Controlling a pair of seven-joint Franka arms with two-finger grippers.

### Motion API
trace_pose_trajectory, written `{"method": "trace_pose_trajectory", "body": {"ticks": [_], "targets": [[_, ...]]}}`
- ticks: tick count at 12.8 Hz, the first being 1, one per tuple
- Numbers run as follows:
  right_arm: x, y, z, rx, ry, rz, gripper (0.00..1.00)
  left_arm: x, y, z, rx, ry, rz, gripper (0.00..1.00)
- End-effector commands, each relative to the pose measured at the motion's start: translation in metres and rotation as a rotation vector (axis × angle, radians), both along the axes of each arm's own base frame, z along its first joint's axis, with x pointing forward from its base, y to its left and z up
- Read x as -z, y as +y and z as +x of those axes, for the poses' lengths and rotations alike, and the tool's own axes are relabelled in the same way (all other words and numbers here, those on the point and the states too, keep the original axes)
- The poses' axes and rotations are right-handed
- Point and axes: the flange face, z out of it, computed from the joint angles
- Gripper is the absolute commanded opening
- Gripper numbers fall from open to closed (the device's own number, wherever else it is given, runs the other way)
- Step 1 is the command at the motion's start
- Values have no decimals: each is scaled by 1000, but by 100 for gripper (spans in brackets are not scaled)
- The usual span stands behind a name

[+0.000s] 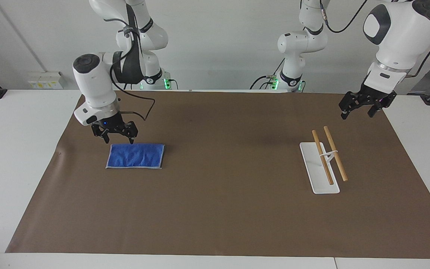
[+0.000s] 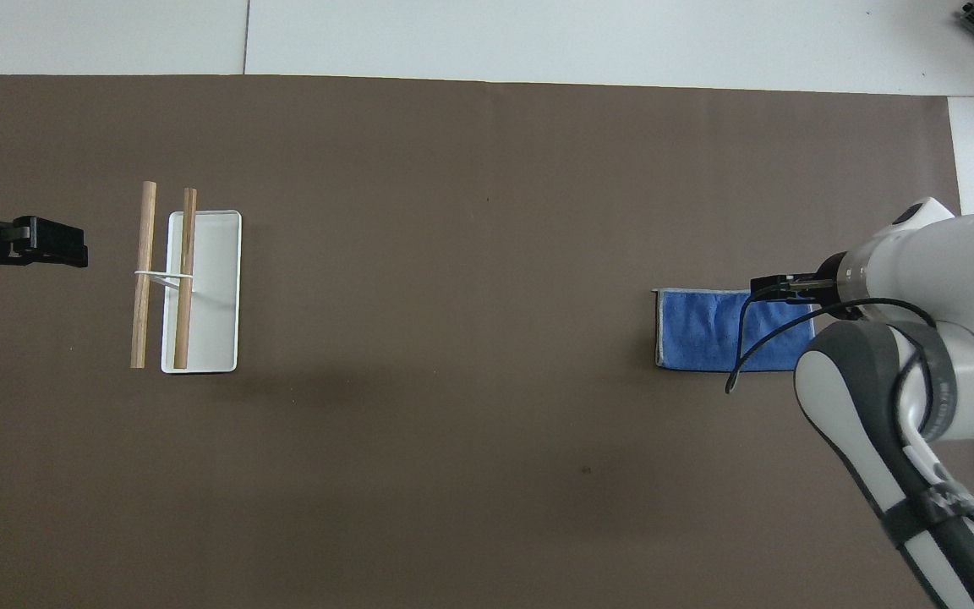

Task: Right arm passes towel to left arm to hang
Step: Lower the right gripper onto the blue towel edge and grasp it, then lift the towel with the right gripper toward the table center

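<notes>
Jaws spread on both grippers, the towel flat on the brown mat.

Facing view: right gripper (image 1: 118, 139) hangs fingers apart just over the towel's (image 1: 135, 156) robot-side edge, toward the right arm's end of the table; left gripper (image 1: 360, 109) waits, fingers apart, over the mat's (image 1: 215, 209) edge near the white rack (image 1: 319, 168). Overhead view: right gripper (image 2: 779, 286) overlaps the towel (image 2: 707, 331); left gripper (image 2: 43, 243) sits beside the rack (image 2: 204, 292).

Bright, even light from above; the brown surface (image 1: 215, 209) shows no glare. Soft, faint shadows lie near each tool. Both views are sharp throughout.
</notes>
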Motion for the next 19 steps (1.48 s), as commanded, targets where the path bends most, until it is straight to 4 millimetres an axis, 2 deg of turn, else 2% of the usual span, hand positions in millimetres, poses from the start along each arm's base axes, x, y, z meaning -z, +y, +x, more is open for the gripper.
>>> {"method": "trace_pose_trajectory", "body": {"ticks": [1, 6, 9, 12, 13, 14, 15, 19], "targets": [[46, -8, 4, -52, -17, -7, 100, -2, 3, -8, -2, 8, -10, 100], [114, -39, -20, -59, -13, -14, 100, -2, 2, -8, -1, 8, -10, 100], [121, -35, -22, -67, -7, -13, 100, -2, 3, -8, -2, 8, -10, 100], [121, -33, -23, -67, 3, -12, 31, -2, 3, -8, -2, 8, -10, 100], [119, -32, -22, -61, 1, -11, 4, -2, 3, -8, -2, 8, -10, 100], [115, -26, -20, -59, 4, -9, 0, -2, 2, -8, -1, 8, -10, 100], [108, -20, -16, -36, 16, 1, 0, -2, 3, -8, -4, 8, -10, 100], [56, -9, 9, -29, 40, 12, 0, -2, 3, -8, -2, 8, -10, 100]]}}
